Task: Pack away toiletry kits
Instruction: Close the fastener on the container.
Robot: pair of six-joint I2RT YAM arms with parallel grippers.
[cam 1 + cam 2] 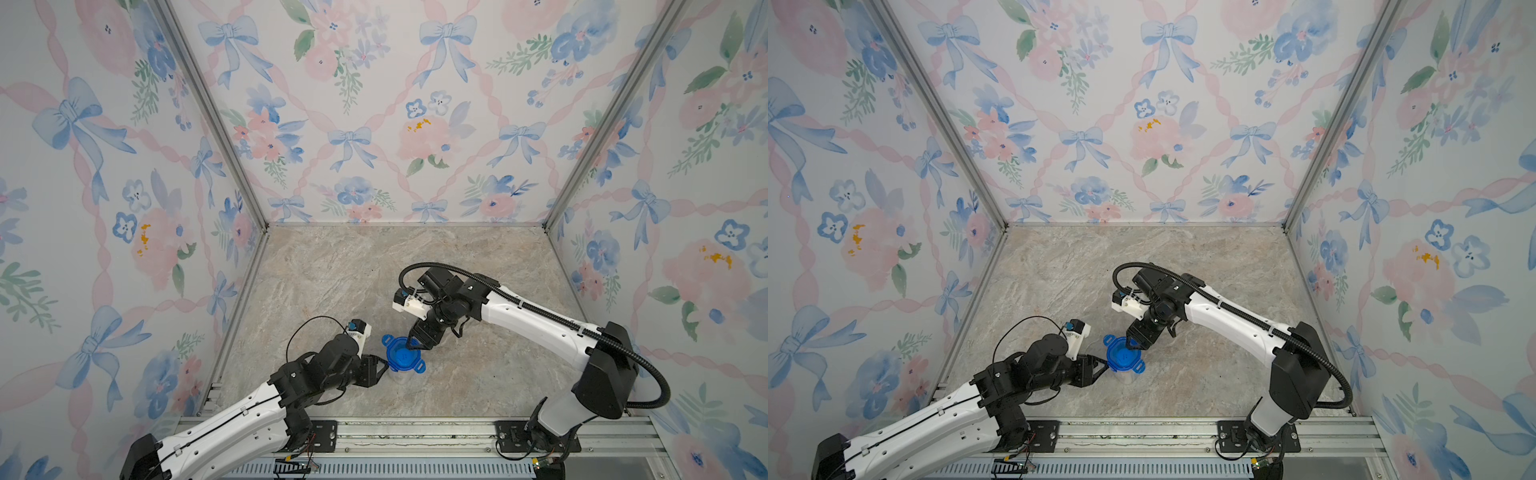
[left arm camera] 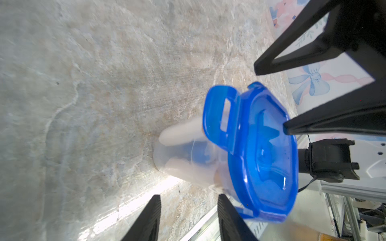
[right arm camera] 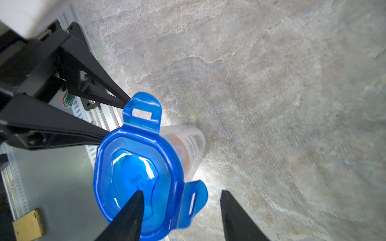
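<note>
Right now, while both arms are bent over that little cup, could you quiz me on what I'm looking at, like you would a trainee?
1. True or false: the blue lid lies on the table beside the cup.
2. What stands on the marble table? A) a metal bowl B) a translucent cup with a blue lid on top C) a cardboard box
3. Fill in: a tip of the right pincer reaches over the ____ of the lid.

Key
1. False. The lid sits on top of the cup.
2. B. Something white with print shows through its wall.
3. Top. The left pincer stands open beside the cup.
</note>
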